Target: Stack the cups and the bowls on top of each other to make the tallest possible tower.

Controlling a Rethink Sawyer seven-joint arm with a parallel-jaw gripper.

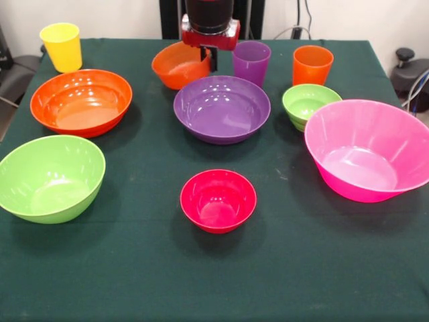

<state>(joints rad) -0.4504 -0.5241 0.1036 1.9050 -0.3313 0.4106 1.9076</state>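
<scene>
Open cloth (134,268) before the red-magenta bowl (218,200); purple bowl (222,108) crowds behind it.

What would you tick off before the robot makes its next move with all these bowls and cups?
1. Pincer near small orange bowl: ok, at its rim.
2. Pincer grip on it: cannot tell.
3. Small red bowl upright and empty for stacking: ok.
4. Purple bowl lies between them: not ok, carry over it.
5. Purple cup close beside pincer: not ok, risk of a bump.
</scene>
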